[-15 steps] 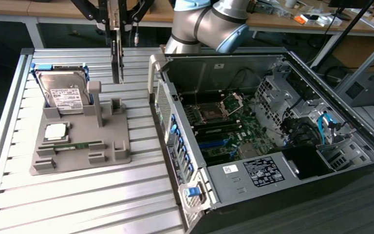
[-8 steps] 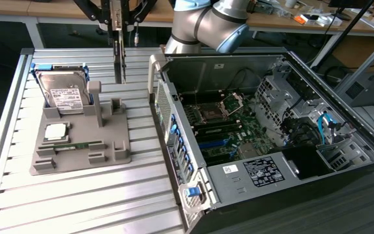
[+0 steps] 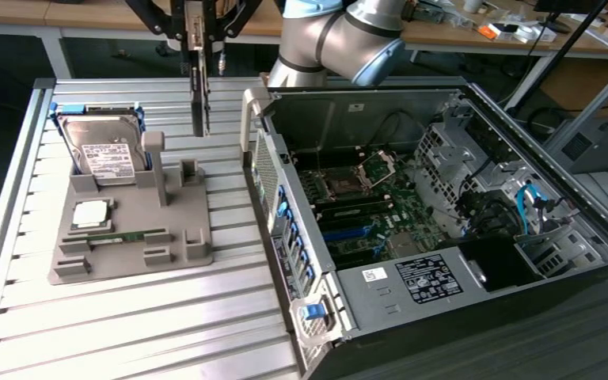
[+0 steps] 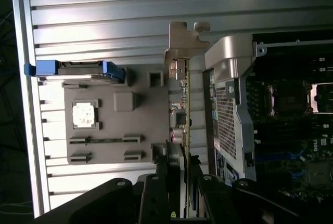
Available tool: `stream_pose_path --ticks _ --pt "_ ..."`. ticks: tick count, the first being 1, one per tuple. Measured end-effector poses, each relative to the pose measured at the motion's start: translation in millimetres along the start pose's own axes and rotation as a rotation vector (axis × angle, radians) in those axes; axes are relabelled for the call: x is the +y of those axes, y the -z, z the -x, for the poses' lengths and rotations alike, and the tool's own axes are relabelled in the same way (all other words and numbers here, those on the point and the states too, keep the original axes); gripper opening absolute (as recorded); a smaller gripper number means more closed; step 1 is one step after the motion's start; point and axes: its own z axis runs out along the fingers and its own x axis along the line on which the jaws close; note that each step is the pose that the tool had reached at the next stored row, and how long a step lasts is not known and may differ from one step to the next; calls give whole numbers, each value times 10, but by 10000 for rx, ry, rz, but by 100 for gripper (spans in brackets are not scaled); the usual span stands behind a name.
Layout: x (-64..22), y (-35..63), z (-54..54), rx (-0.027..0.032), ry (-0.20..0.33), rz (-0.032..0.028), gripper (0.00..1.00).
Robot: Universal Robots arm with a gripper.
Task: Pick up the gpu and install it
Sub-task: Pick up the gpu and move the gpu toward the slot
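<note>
Above the grey parts tray, my gripper is clamped tight on the gpu. The card's hanging on edge in the air, between the hard drive and the open PC case.

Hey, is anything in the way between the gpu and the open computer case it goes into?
The pincer holds the gpu in the air by the grey holder. Only the case's near wall stands between card and motherboard; nothing else visible.
</note>
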Motion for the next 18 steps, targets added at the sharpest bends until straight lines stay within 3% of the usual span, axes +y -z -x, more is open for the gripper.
stream_pose_path --ticks 18 --pt "-63 -1 125 1 0 0 27"
